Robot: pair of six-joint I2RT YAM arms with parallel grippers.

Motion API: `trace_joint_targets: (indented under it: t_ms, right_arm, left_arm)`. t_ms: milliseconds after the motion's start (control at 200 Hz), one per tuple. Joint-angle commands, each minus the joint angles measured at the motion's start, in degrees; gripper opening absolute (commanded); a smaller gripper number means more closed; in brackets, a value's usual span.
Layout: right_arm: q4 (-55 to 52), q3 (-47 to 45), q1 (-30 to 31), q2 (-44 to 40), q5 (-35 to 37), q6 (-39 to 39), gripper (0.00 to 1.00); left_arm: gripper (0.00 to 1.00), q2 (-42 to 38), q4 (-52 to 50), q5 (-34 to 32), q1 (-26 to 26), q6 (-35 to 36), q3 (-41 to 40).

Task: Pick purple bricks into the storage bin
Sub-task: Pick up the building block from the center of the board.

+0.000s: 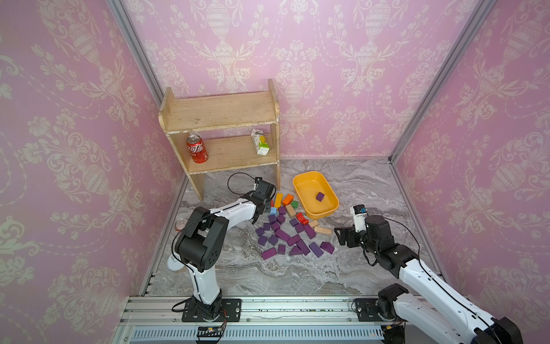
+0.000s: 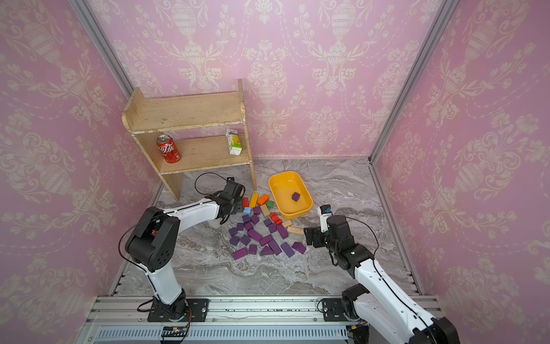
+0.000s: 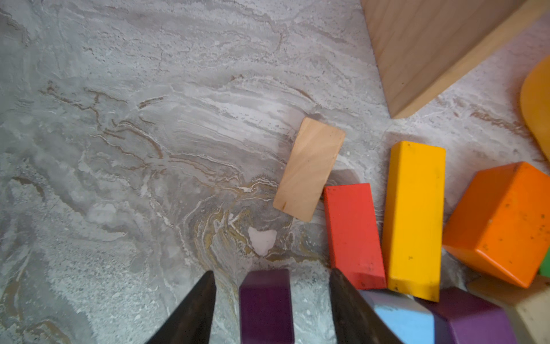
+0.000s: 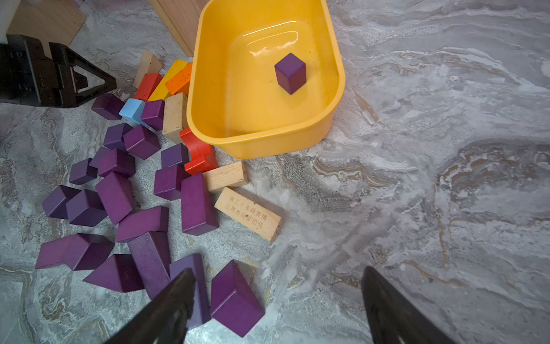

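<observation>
Looking at the small dark-purple wooden bricks [image 1: 285, 235], we see most of them in a messy heap on the grey marble table [image 1: 268, 277], just beside the shallow yellow plastic storage bin [image 1: 308, 187]. One purple cube [image 1: 320, 196] sits alone inside the bin.

The left gripper [image 3: 272, 272] is down at the shelf end of the heap. Its two black fingers stand one on each side of a long purple brick [image 3: 266, 306]. We see bare table on both sides, so the claw is spread and not pinching.

The right gripper [image 4: 279, 269] hangs near the other end of the heap, spread wide with nothing between its fingers.

A red block [image 3: 352, 235], a yellow block [image 3: 413, 217], an orange block [image 3: 503, 220] and a plain wooden block [image 3: 309, 169] lie close to that long brick.

Behind them stands a wooden shelf [image 1: 220, 110] with a red can [image 1: 197, 148] and a small white carton [image 1: 260, 142].
</observation>
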Motion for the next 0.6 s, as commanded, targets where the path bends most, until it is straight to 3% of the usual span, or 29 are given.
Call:
trace_joint_targets:
  t_ms: [0, 595]
  right_arm:
    - [1.3, -1.3, -0.1, -1.2, 1.0, 2.1, 0.89]
    - [1.5, -3.2, -0.1, -0.9, 2.6, 4.4, 0.90]
  left_arm:
    - [0.62, 2.6, -5.9, -0.3, 0.5, -2.4, 2.8]
    - [0.31, 6.2, -3.2, 1.8, 2.9, -3.6, 1.9]
